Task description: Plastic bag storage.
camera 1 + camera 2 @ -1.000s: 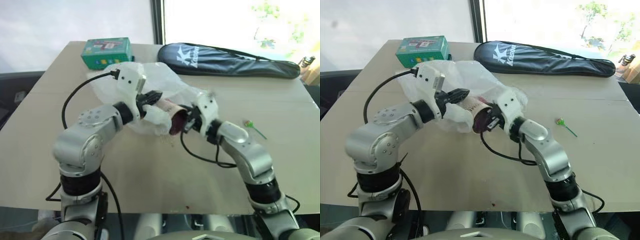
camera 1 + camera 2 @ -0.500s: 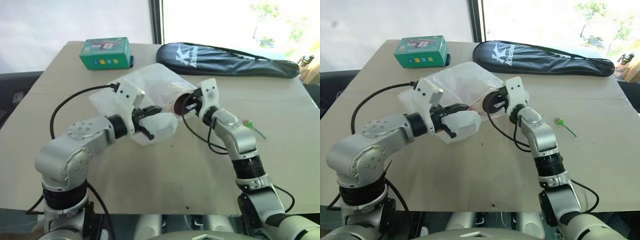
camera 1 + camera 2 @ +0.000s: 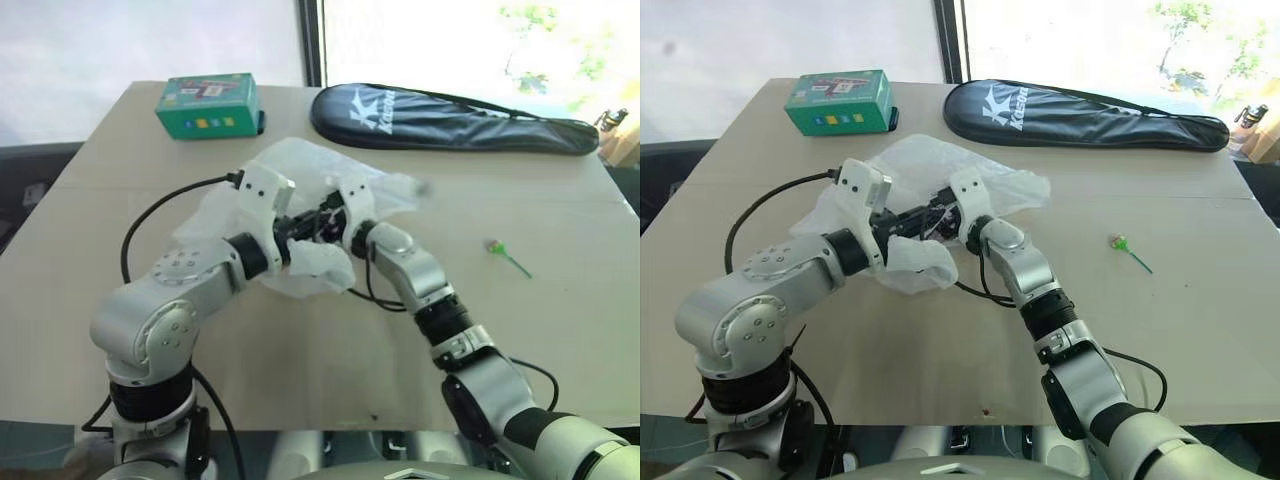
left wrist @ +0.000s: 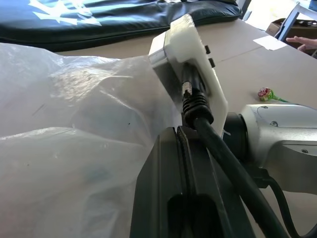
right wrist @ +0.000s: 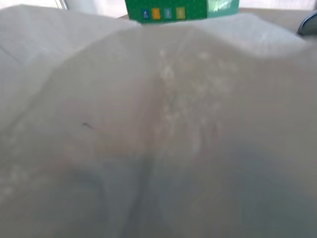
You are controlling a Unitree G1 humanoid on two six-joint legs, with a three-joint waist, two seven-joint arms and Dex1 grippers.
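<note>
The plastic bag [image 3: 930, 190] lies crumpled in the middle of the smooth tan worktop [image 3: 1200, 330], a thin, crinkly, translucent white heap with soft folds and no fixed shape. Nearest the robot, a loose lobe of the bag hangs below the left tool [image 3: 908, 222]. Its two black fingers [image 4: 183, 198] are pressed flat together with the film bunched around them, so the left tool is clamped on the plastic bag. Just beside it, toward the bag's middle, the right tool [image 3: 940, 218] pushes into the folds from the other side. Its tips are sunk in the plastic, and I cannot tell whether they stand apart or together. In the right wrist view the cloudy film drapes in broad wrinkles right across the front.

To the right of the bag, well apart from it, a small green lollipop [image 3: 1122, 244] on a thin stick lies flat. Beyond the bag, at the far left, stands a boxy green carton [image 3: 838, 101]. At the far right stretches a long, glossy black racket cover [image 3: 1090, 118] with white lettering.
</note>
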